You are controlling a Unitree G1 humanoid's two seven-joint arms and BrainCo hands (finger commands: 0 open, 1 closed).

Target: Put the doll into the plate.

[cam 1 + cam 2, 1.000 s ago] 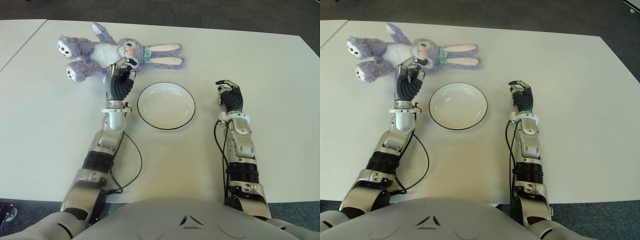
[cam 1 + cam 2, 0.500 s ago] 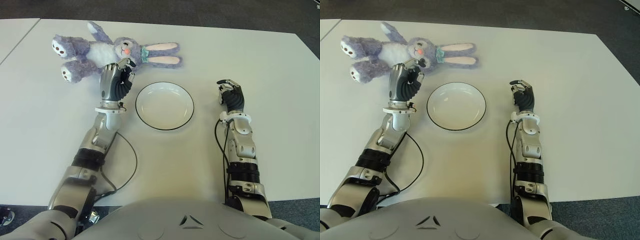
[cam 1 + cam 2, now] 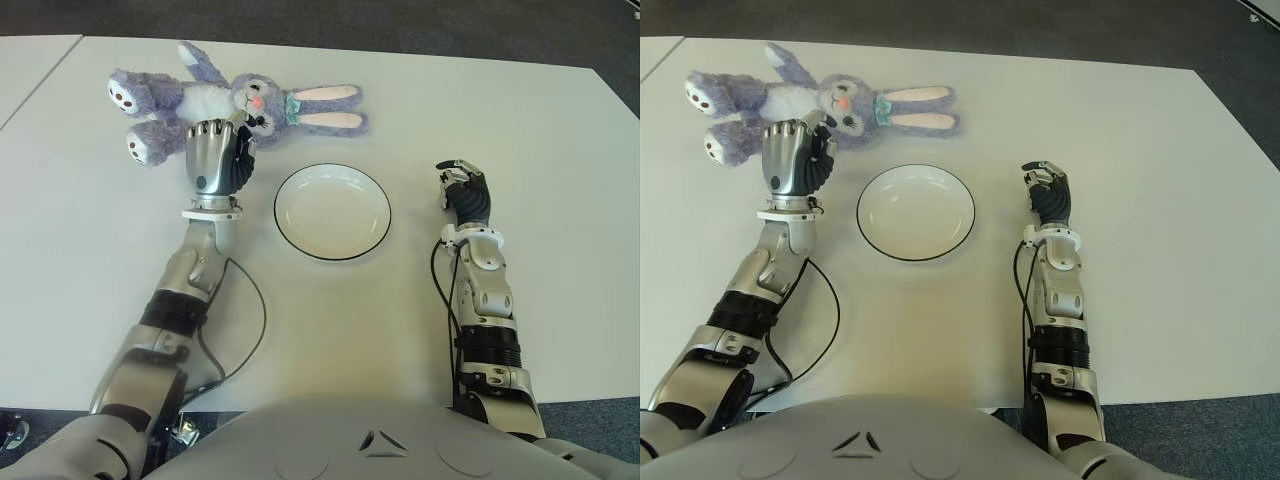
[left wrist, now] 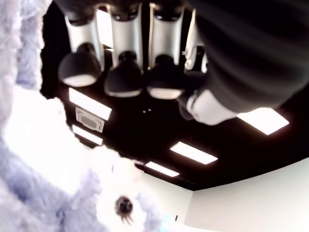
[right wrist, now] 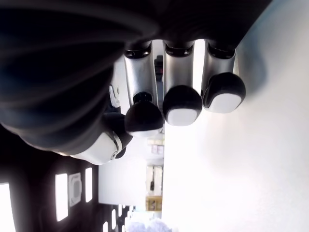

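Observation:
A purple plush rabbit doll [image 3: 215, 100] lies flat on the white table [image 3: 520, 120] at the far left, ears pointing right. My left hand [image 3: 215, 158] stands upright just in front of its head and belly, back of the hand towards me. Its fingers [image 4: 123, 79] are loosely bent with nothing between them and the thumb, and the doll's fur [image 4: 43, 159] shows close beside them. The white plate [image 3: 332, 212] with a dark rim sits to the right of that hand, with nothing in it. My right hand [image 3: 465, 195] shows right of the plate, its fingers [image 5: 181, 104] relaxed and holding nothing.
A black cable [image 3: 250, 320] loops on the table beside my left forearm. The table's far edge runs just behind the doll, with dark floor beyond. A second table's corner [image 3: 30, 60] shows at the far left.
My left hand has turned so its back faces me and shifted a little left, closer against the doll. The doll, the plate and the right hand have stayed put.

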